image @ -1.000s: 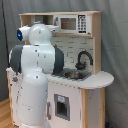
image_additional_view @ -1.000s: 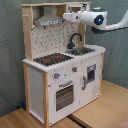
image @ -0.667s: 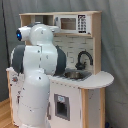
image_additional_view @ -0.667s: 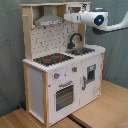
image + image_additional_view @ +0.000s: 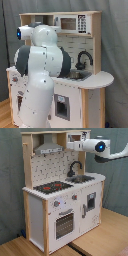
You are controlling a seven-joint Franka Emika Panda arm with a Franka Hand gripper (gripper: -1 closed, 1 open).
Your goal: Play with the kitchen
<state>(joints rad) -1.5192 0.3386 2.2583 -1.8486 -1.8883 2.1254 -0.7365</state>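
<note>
1. The kitchen (image 5: 62,198) stands upright on a light-wood table (image 5: 15,247) in the second exterior view, its white front panels framed in pale wood and its back close to a grey wall.
2. In the second exterior view the worktop carries a black hob with red rings (image 5: 52,187) toward the second exterior view's left and a grey sink (image 5: 82,178) toward its right, with a curved black tap (image 5: 74,167) rising behind the sink.
3. Below the hob sit two knobs (image 5: 57,204) and an oven door (image 5: 64,223) with a dark window; a smaller door with a window (image 5: 91,202) is under the sink.
4. A grey hood (image 5: 48,148) hangs under the top shelf, above a dotted white back panel.
5. In the first exterior view the kitchen (image 5: 85,60) is largely hidden behind the white robot arm (image 5: 40,65); a microwave-like panel (image 5: 70,23) shows on its upper shelf, and the tap (image 5: 84,57) and rounded worktop end (image 5: 102,79) show at the first exterior view's right.
6. In the second exterior view the arm's end (image 5: 95,146) reaches in from the second exterior view's right at top-shelf height, a blue light on it; I cannot tell how the jaws stand.
7. The room shows a grey curtain-like backdrop (image 5: 115,45) in the first exterior view and the wooden table top at its lower left.
</note>
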